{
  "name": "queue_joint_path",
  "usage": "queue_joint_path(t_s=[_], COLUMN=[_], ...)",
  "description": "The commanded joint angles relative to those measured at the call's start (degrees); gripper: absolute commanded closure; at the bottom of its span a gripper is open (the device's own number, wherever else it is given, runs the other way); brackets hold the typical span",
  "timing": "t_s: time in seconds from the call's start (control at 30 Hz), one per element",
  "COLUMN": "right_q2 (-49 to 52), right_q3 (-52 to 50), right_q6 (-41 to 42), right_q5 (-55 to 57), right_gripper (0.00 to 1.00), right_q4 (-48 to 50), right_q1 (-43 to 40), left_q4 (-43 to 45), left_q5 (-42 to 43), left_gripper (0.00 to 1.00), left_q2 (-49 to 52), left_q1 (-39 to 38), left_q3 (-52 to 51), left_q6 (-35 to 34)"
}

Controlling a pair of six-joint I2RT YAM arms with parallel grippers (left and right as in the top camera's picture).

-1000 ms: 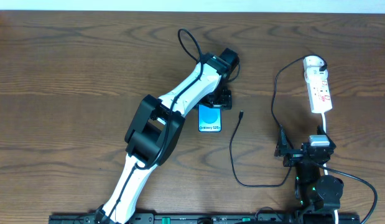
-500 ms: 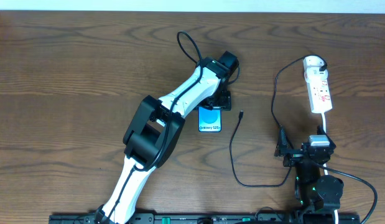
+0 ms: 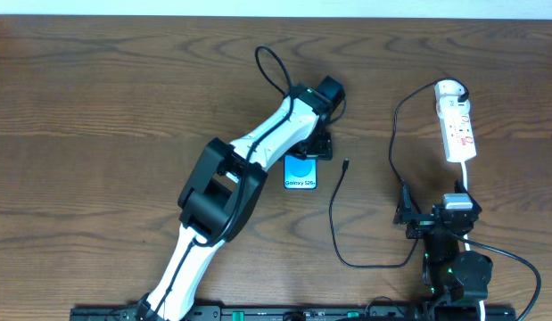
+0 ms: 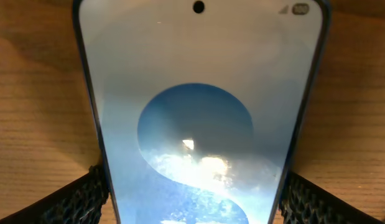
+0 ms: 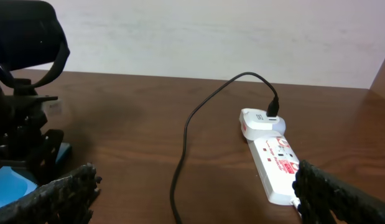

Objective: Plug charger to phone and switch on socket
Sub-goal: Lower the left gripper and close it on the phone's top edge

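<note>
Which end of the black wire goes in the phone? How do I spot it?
Find the phone, the bright blue screen in the middle of the table. Just right of it lies the charger, a thin black wire; its small plug tip is the loose end nearest the phone. The other end runs to the white socket.

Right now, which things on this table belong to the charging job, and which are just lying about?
Belongs to the job:
phone
black charger cable
white power strip

Just lying about:
no loose extras show in any view; apart from the arms, only the wooden table
</note>
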Motion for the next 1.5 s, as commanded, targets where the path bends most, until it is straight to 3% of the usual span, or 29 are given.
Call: queue_joint_path(t_s=[0.0,0.4,0.67,0.93,1.47], right_q2=[-0.2,-0.2,-0.2,-0.2,-0.2], right_q3=[-0.1,-0.1,-0.1,-0.1,-0.1], right_q6=[0.6,0.6,0.6,0.6,0.6], right_q5=[0.0,0.0,0.0,0.0,0.0], right_gripper=[0.01,0.01,0.01,0.01,0.01], right_q4=[-0.2,-0.2,-0.2,-0.2,-0.2], right_q1=[0.6,0.6,0.6,0.6,0.6], left_q4=[-0.7,-1.0,-1.2,-1.5,-7.3], left_q5=[-2.2,-2.2,-2.2,-2.2,-1.5], left_gripper=[0.11,0.12,0.24,0.24,0.24], left_q2=[2.6,2.6,2.5,2.0,-12.0], left_q1=[-1.0,-1.0,-1.0,-0.9,1.3], left_q3=[-2.4,-2.4,-2.4,-2.2,-1.7], left_q6=[-1.2,-1.2,-1.2,-1.1,-0.9])
